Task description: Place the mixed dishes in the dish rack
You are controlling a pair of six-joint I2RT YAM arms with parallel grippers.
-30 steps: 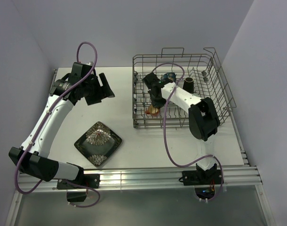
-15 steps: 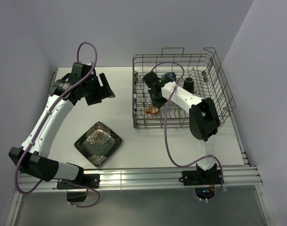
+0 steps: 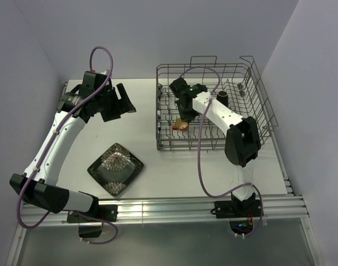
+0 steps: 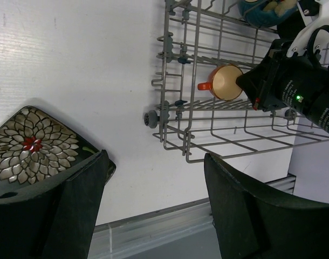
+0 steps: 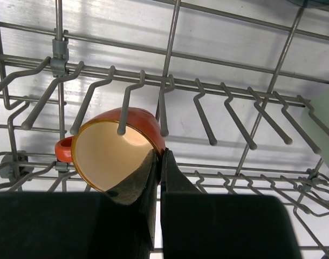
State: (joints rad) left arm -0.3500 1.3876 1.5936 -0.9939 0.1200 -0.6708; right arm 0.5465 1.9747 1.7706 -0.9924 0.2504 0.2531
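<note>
The dish rack (image 3: 159, 111) stands at the back right. My right gripper (image 3: 184, 115) is inside it, shut on the rim of the small orange cup (image 3: 182, 125). In the right wrist view one finger is inside the cup (image 5: 108, 156), the other outside, and the cup lies tilted against the tines. The small brown cup (image 3: 222, 98) stands in the rack further right. The dark square plate (image 3: 115, 169) lies on the table at the front left. My left gripper (image 3: 122, 102) is open and empty, high above the table's left side. A pale green cup edge (image 5: 327, 127) shows at the right.
The left wrist view shows the plate (image 4: 29, 145), the rack's corner (image 4: 167, 108), the orange cup (image 4: 225, 82) and a bluish bowl (image 4: 259, 12) at the rack's back. The table's near edge is a metal rail (image 3: 158, 208). Walls close in on both sides.
My right gripper has lifted the orange cup slightly. The left arm has hardly moved.
</note>
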